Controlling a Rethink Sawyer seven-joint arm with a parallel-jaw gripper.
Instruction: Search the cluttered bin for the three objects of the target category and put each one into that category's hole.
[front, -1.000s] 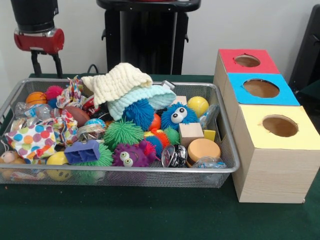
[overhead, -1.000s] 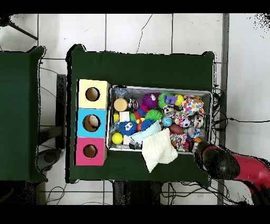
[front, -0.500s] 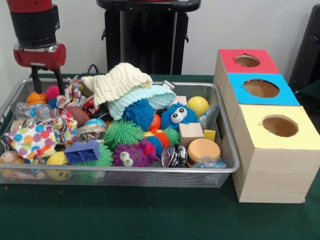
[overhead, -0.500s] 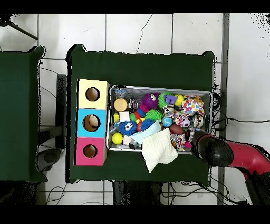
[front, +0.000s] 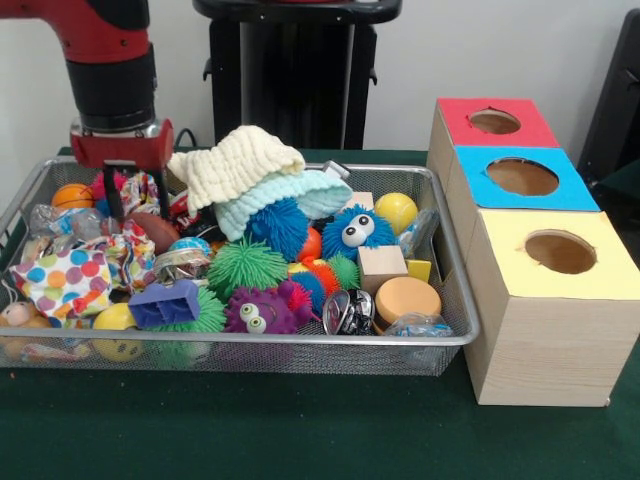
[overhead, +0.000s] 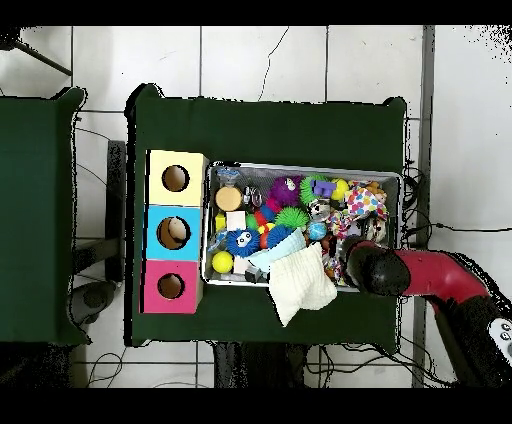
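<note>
The wire bin (front: 250, 342) is full of toys. My gripper (front: 133, 200) hangs low over its back left corner, open, with its fingers (front: 160, 195) on either side of a flowered cloth (front: 136, 188). Just below lies a brown football (front: 152, 232). A cream knitted cloth (front: 235, 162) lies on a light blue one (front: 290, 195) at the back. Spiky balls in blue (front: 278, 226), green (front: 246, 265) and purple (front: 258, 310) fill the middle. Red (front: 495, 121), blue (front: 522, 177) and yellow (front: 560, 252) boxes with holes stand on the right. In the overhead view the arm (overhead: 375, 268) covers the gripper.
A polka-dot cloth (front: 62, 280), a purple block (front: 165, 303), an orange ball (front: 72, 196), a yellow ball (front: 396, 210), a wooden cube (front: 381, 266) and a round wooden disc (front: 406, 298) also lie in the bin. Black pedestal (front: 295, 80) stands behind it.
The gripper has moved right and down, from above the bin's back left rim into the bin over the flowered cloth. The toys have not shifted.
</note>
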